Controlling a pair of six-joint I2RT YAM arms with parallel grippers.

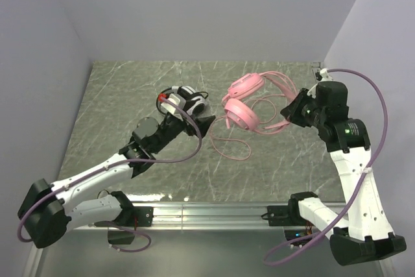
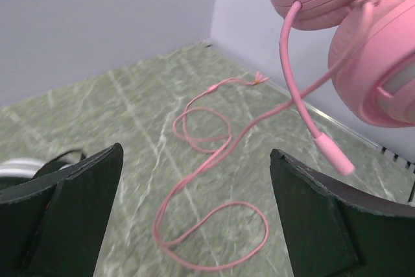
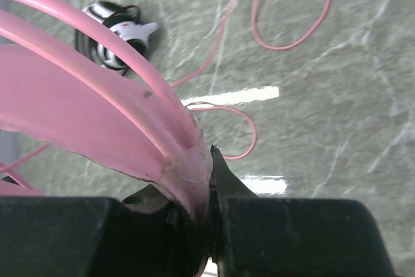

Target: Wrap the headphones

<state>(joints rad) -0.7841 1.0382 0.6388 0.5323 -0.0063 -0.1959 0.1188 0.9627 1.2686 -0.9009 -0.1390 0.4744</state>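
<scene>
The pink headphones (image 1: 243,98) hang lifted off the table, and my right gripper (image 1: 290,113) is shut on their headband (image 3: 130,115). Their ear cups (image 2: 369,50) and microphone boom (image 2: 303,98) fill the upper right of the left wrist view. The pink cable (image 1: 230,144) trails down in loose loops on the marble table (image 2: 207,225). My left gripper (image 1: 200,123) is open just left of the ear cups, above the cable, with nothing between its fingers (image 2: 78,192). The black and white headphones (image 1: 185,98) lie on the table behind the left gripper and also appear in the right wrist view (image 3: 117,37).
The grey-green marble table (image 1: 117,115) is bounded by grey walls at the back and sides. A metal rail (image 1: 207,212) runs along the near edge between the arm bases. Purple hoses (image 1: 379,102) loop off both arms.
</scene>
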